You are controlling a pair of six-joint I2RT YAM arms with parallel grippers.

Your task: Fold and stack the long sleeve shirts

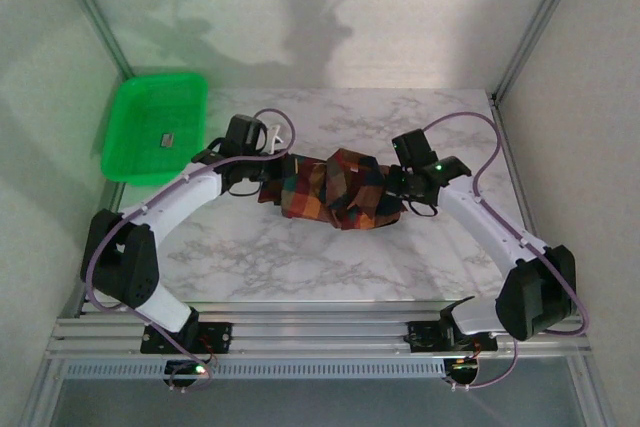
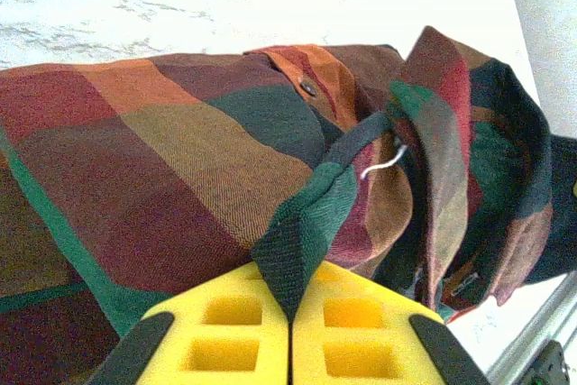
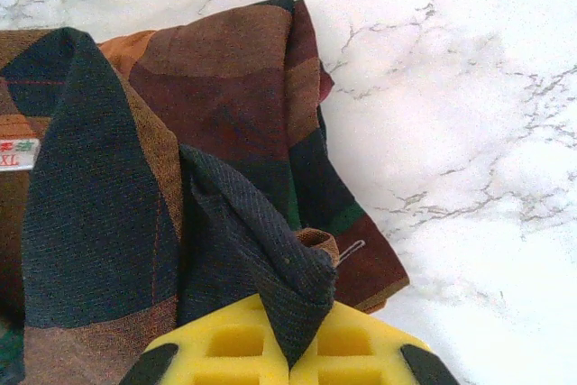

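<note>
A plaid shirt (image 1: 335, 192) is held up bunched in a lump over the middle of the white, grey-veined marble-look surface (image 1: 300, 257), midway between its left and right edges. The cloth is a soft twill weave with a fine diagonal rib, checked in large blocks of dark green, red, orange, brown and navy.

In the right wrist view, a small white sewn-in label (image 3: 18, 152) is showing at the left of the cloth (image 3: 225, 96), reading "XL" in red under two red characters too small to make out.

In the left wrist view, a dark round button (image 2: 308, 88) is sitting on an orange strip of the shirt (image 2: 180, 160), and a thin white thread loop (image 2: 383, 164) is poking out of a fold.

The left fingers (image 2: 297, 349), blocky yellow pads with square recesses, are pinching a green-edged fold at the lump's left end (image 1: 268, 182). The right fingers (image 3: 299, 374), the same yellow, are pinching a dark navy fold at its right end (image 1: 402, 187).

A bright green plastic tray (image 1: 150, 107) is overhanging the surface's far left corner.
</note>
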